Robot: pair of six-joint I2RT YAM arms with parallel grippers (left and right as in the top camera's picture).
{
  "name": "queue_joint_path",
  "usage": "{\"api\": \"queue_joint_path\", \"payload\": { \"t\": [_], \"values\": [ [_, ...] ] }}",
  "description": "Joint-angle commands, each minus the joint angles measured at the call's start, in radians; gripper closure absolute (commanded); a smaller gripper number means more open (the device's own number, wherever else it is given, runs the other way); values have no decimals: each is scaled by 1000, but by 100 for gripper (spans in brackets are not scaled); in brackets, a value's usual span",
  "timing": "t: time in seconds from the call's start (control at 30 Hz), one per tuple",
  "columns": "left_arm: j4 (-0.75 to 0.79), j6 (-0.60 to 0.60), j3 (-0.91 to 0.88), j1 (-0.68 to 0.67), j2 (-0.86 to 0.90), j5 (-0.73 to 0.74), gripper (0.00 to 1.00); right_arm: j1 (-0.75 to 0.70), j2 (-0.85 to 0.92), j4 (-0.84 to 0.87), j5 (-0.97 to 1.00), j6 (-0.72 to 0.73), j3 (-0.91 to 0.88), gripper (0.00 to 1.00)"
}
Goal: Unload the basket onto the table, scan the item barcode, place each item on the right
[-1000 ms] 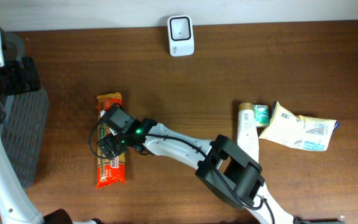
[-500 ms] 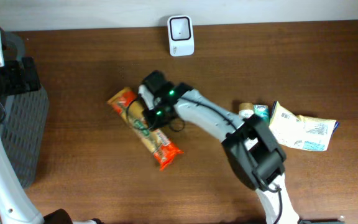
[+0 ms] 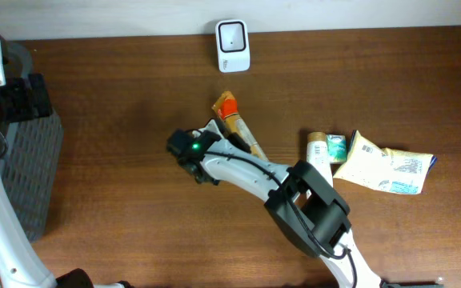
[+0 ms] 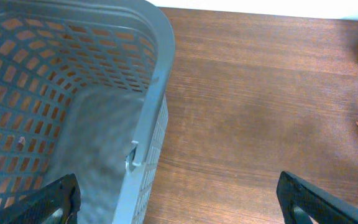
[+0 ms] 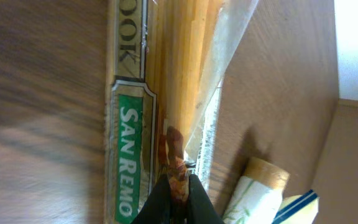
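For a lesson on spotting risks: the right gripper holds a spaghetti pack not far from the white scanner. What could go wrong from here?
1. The right gripper pinches only a thin bit of the spaghetti pack, so the long pack could slip or swing.
2. The pack sits close to the tube; a swing might knock it.
3. No barcode shows in any view, so the side presented to the scanner may be the wrong one.
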Motion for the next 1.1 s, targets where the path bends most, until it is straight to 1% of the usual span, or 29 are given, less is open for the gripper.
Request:
{"api": "queue_joint_path", "payload": {
  "t": [0.0,0.03,0.07,0.1,0.13,0.17,0.2,0.23,0.27,0.3,0.37,0.4,0.47,0.5,0.6,0.67,0.7,0.77,0.83,0.87,0.9,0.93,0.97,1.0,1.03,1.07],
  "values": [
    [-1,12,3,5,0,8,1,112,16,22,-205,-20,11,96],
    [-1,12,3,5,0,8,1,145,16,22,-277,-59,28,81],
    [-1,12,3,5,0,8,1,166,12,11,-327,-63,56,53],
    [-1,12,3,5,0,8,1,169,4,0,-370,-63,92,39],
    [-1,12,3,5,0,8,1,142,-11,-27,-446,-67,161,36],
    [-1,12,3,5,0,8,1,92,-29,-69,-562,-100,243,36],
    [-1,12,3,5,0,8,1,50,-38,-104,-633,-121,296,36],
    [-1,12,3,5,0,8,1,-37,-42,-174,-753,-161,388,36],
    [-1,12,3,5,0,8,1,-109,-42,-212,-842,-208,428,35],
    [-1,12,3,5,0,8,1,-188,-42,-236,-947,-263,436,31],
    [-1,12,3,5,0,8,1,-351,-24,-294,-1215,-423,411,31],
    [-1,12,3,5,0,8,1,-395,-16,-300,-1289,-489,376,30],
    [-1,12,3,5,0,8,1,-440,-13,-281,-1322,-561,266,29],
    [-1,12,3,5,0,8,1,-438,-13,-260,-1322,-584,216,28],
    [-1,12,3,5,0,8,1,-439,-13,-166,-1322,-583,95,28],
    [-1,12,3,5,0,8,1,-438,-13,-123,-1323,-569,50,28],
    [-1,12,3,5,0,8,1,-438,-13,-100,-1326,-533,41,28],
    [-1,12,3,5,0,8,1,-428,-13,-26,-1326,-444,5,32],
    [-1,12,3,5,0,8,1,-404,-13,60,-1322,-362,-58,32],
    [-1,12,3,5,0,8,1,-397,-13,85,-1318,-334,-77,35],
    [-1,12,3,5,0,8,1,-395,-13,100,-1318,-315,-89,41],
    [-1,12,3,5,0,8,1,-393,-13,109,-1318,-316,-90,45],
    [-1,12,3,5,0,8,1,-393,-13,121,-1318,-316,-90,52],
    [-1,12,3,5,0,8,1,-393,-13,126,-1318,-316,-90,62],
    [-1,12,3,5,0,8,1,-394,-14,143,-1318,-316,-89,96],
    [-1,12,3,5,0,8,1,-396,-14,147,-1314,-322,-82,96]
  ]
}}
